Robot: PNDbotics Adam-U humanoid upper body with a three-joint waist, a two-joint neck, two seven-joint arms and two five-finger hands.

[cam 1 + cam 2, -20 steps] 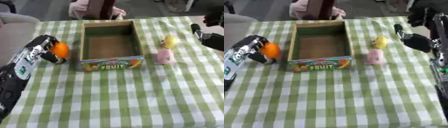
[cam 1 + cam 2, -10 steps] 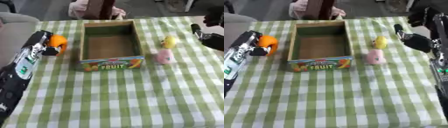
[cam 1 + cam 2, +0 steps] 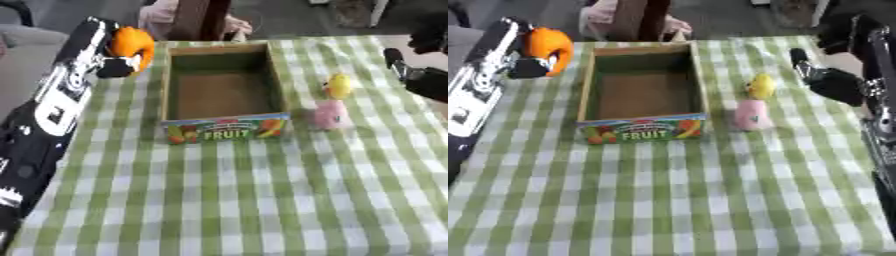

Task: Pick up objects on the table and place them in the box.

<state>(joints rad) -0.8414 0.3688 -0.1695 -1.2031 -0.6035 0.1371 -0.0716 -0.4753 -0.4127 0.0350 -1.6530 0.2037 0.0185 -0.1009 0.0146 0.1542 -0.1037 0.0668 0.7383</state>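
While raised, left robot hand (image 3: 118,62) gripping orange (image 3: 133,42)

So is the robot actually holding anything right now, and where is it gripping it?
Yes. The left hand holds the orange ball, its fingers curled round the ball's left side and underside, beside the box. The right hand holds nothing.

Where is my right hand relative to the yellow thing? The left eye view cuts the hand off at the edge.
Observer: The right eye view shows the whole right hand. It is to the right of the yellow thing, with bare cloth between them.
Operator: Where does the arm behind it run?
Observer: The right arm runs down that view's right edge, to the right of the pink thing and apart from it.
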